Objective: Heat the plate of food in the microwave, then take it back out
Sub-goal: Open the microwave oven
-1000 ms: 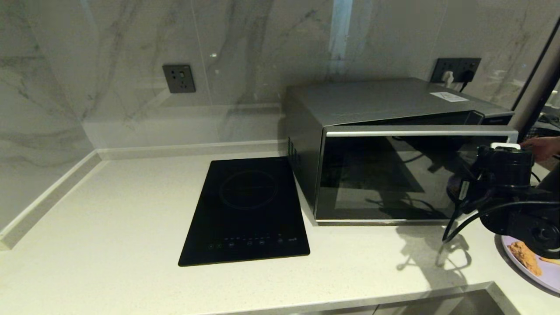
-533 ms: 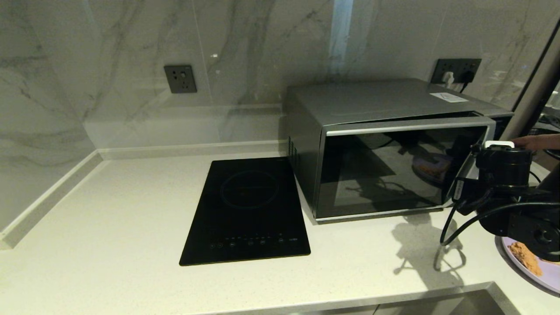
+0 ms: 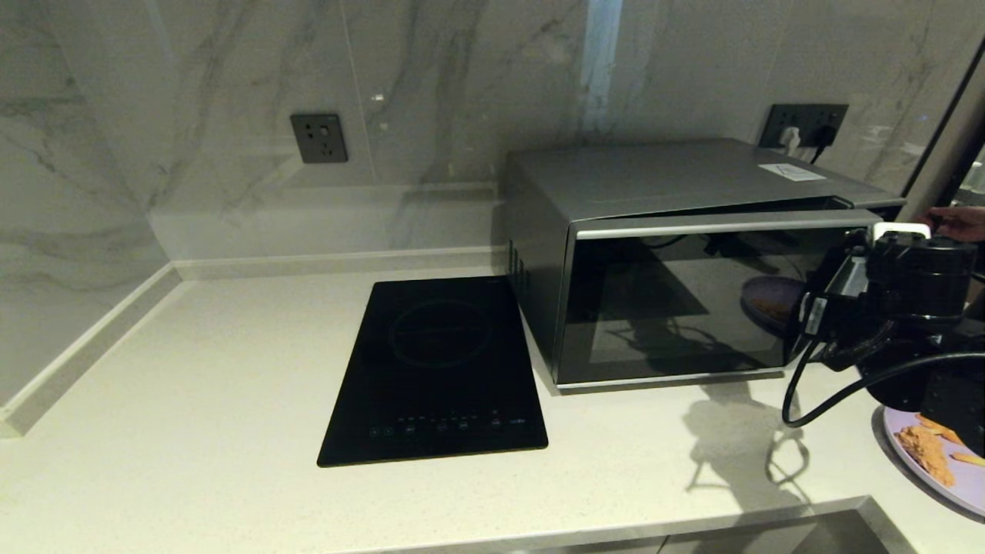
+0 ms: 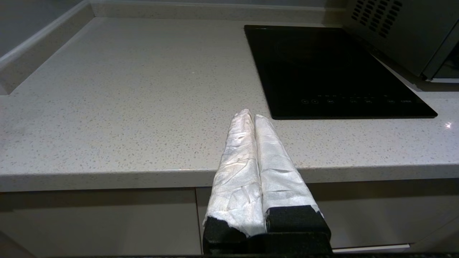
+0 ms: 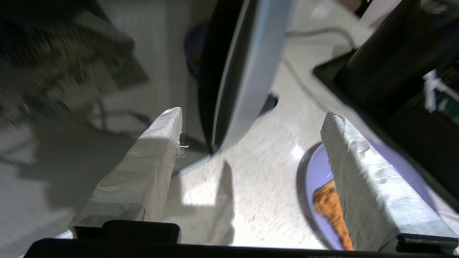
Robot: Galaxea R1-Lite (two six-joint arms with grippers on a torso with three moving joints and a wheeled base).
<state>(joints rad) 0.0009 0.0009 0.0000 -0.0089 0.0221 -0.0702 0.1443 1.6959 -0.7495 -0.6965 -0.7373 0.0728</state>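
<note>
The silver-grey microwave stands on the right of the counter with its dark glass door slightly ajar. My right gripper is at the door's free right edge. In the right wrist view this gripper is open, and the door's edge stands between and just beyond its taped fingers without being pinched. The lavender plate of food lies on the counter below the right arm, showing its brown fried piece. My left gripper is shut and empty, parked off the counter's front edge.
A flat black glass hob lies left of the microwave. A person's hand shows at the far right edge. Wall sockets sit on the marble backsplash. The counter's edge runs along the front right.
The microwave door has swung from wider open back toward the body and stands slightly ajar. My right gripper has risen a little and shifted right.
</note>
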